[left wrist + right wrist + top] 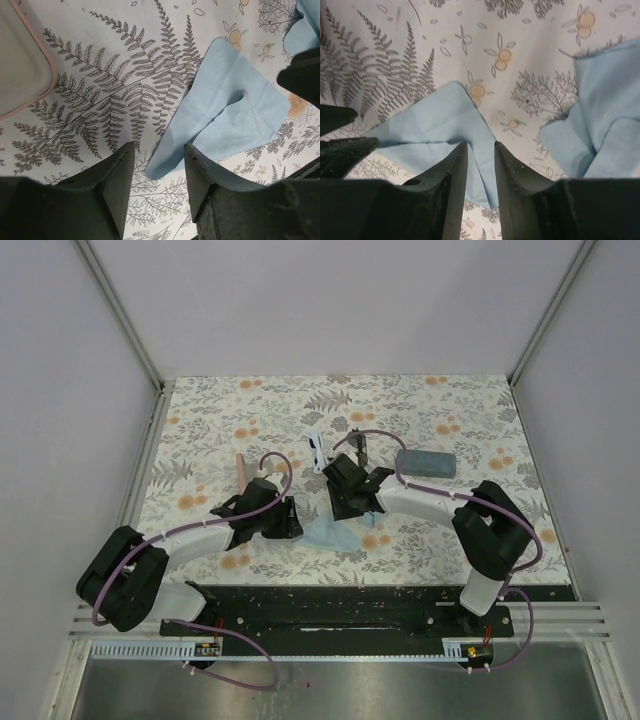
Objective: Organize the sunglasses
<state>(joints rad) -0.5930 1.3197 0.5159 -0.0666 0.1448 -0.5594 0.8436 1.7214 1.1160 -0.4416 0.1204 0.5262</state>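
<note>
The white-framed sunglasses [317, 448] and the thin dark pair [361, 450] lie folded on the floral table behind both grippers. They show only in the top view. My left gripper [287, 521] [157, 156] is open and low over the table, with a corner of a light blue cloth [230, 115] between its fingertips. My right gripper [345, 502] [480, 150] is narrowly open. Its tips hover over the same cloth [435, 130] [330, 535], and a fold runs between them. Neither gripper holds sunglasses.
A pink case [240, 468] [22, 65] stands left of the left gripper. A grey-blue case [425, 462] lies at the back right. A second light blue cloth [610, 125] lies crumpled right of the right gripper. The two grippers are close together.
</note>
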